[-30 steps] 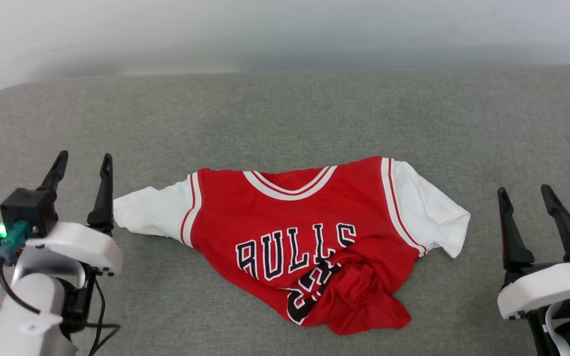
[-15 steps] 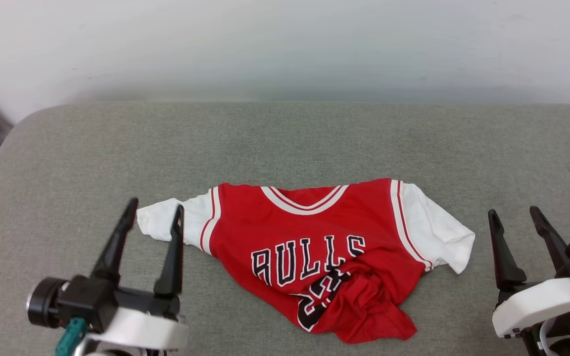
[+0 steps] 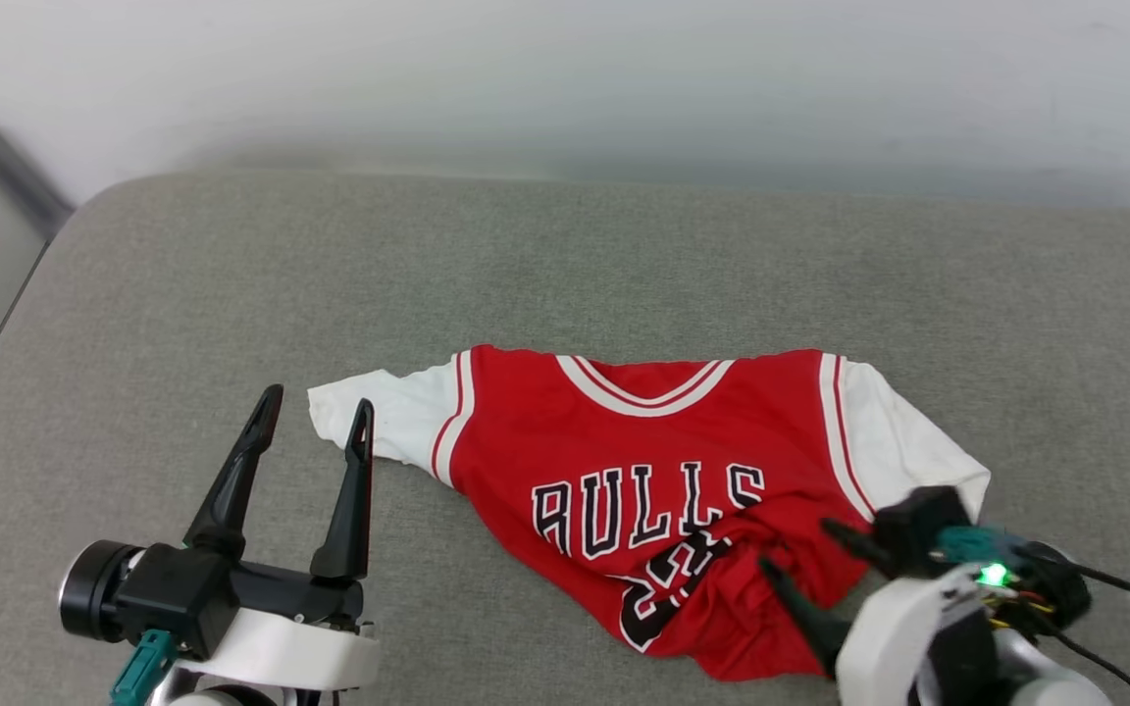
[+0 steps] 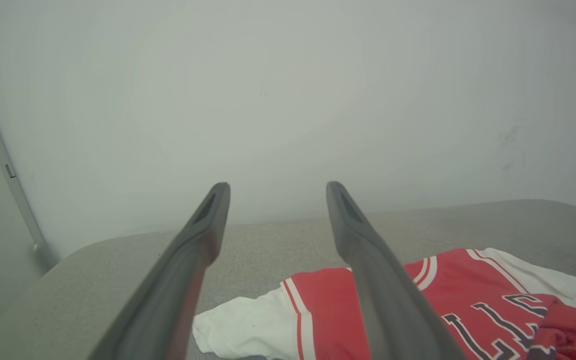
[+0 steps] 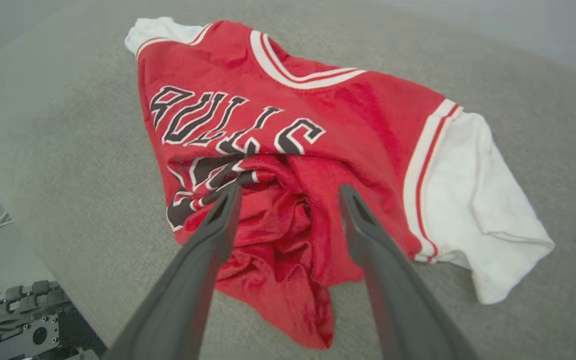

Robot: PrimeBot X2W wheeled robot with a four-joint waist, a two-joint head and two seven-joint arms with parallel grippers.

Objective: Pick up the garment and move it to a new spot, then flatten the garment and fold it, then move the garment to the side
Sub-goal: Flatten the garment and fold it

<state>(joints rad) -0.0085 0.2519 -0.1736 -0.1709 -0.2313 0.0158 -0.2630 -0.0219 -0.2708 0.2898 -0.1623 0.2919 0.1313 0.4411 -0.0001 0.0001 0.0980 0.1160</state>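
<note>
Garment: lies front-up on the grey cushion, collar toward the wall. It sits about midway from side to side and nearer my edge than the far one.
Upper part: spread fairly flat. The black, white-outlined lettering runs across the chest.
Lower part: bunched and folded over itself. The number is half buried in the folds, and I cannot read it whole.
Sleeves: both white. The sleeve on my left lies stretched out flat. The sleeve on my right also lies flat, with its end just beside my right wrist.
Right gripper: my fingers stand apart and hold nothing, poised over the bunched lower part. In the right wrist view the crumpled red cloth shows in the gap between them. I cannot tell whether the tips touch the cloth.
Left gripper: my fingers stand apart and hold nothing, pointing toward the wall. In the left wrist view the left sleeve lies lower, beneath the gap between them.
Cushion surface: grey woven fabric with a rounded far-left corner.
Wall: plain white, directly behind the cushion. A grey strip runs up it at my far left.
</note>
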